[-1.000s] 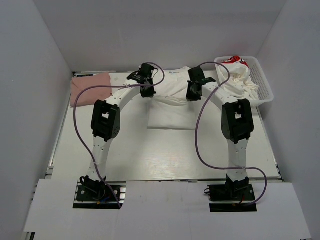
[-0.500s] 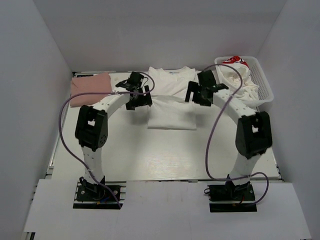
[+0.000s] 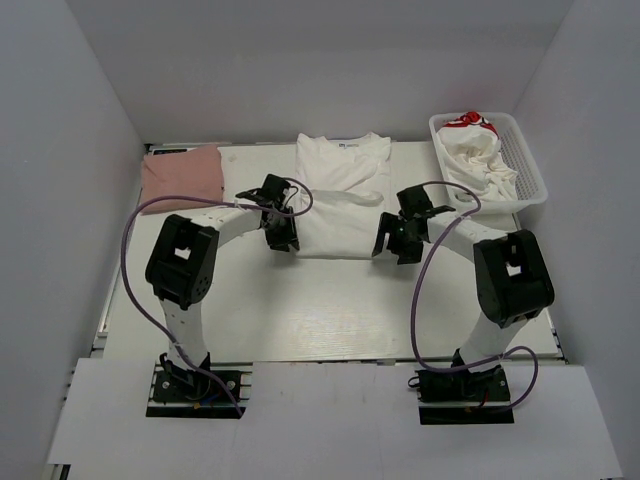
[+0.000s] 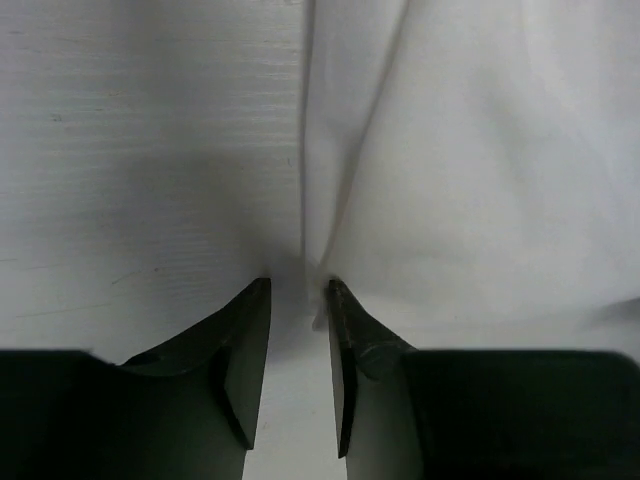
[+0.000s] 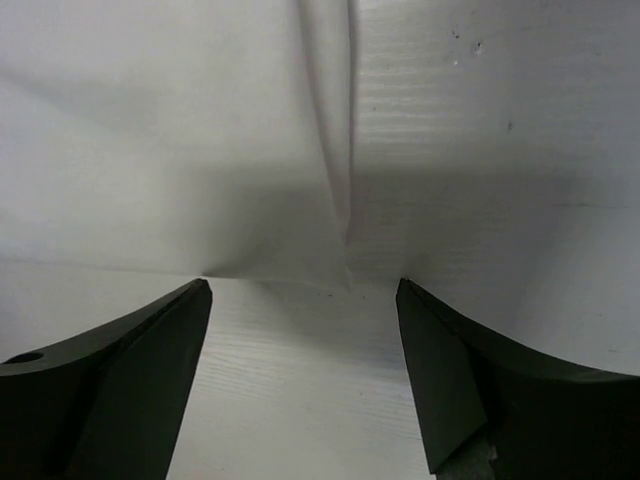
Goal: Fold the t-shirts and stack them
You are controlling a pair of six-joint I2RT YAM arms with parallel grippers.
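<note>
White matte walls enclosed a pale tabletop (image 3: 330, 310) with a faint wood-grain texture.

**Position of work items.** One white t-shirt (image 3: 340, 195) lay flat at the middle of the far edge, collar toward that edge, and its near border formed a straight line. A dusty-pink t-shirt (image 3: 182, 177) rested folded into a rectangle at the far left corner. Bundled t-shirts (image 3: 478, 160), white with a red print, filled a white mesh basket (image 3: 531, 178) at the far right corner.

**Gripper condition.**
- The left gripper (image 3: 281, 232) sat at the near left corner of the white t-shirt. Its fingers (image 4: 345, 350) stood close together with the cloth edge running into the gap. They had not yet pinched the fabric.
- The right gripper (image 3: 397, 240) sat at the near right corner, fingers spread wide and holding nothing, the cloth corner just beyond its tips.

**Handling properties (assessed).**
- The fabric appeared thin, light and limp, with soft creases along its side edges. It would likely sag and wrinkle if lifted at one point.
- Grasping both corners of one border together was judged best, pinching all layers at once.
- The smooth tabletop offered little friction, so dragging could shift the whole garment.
</note>
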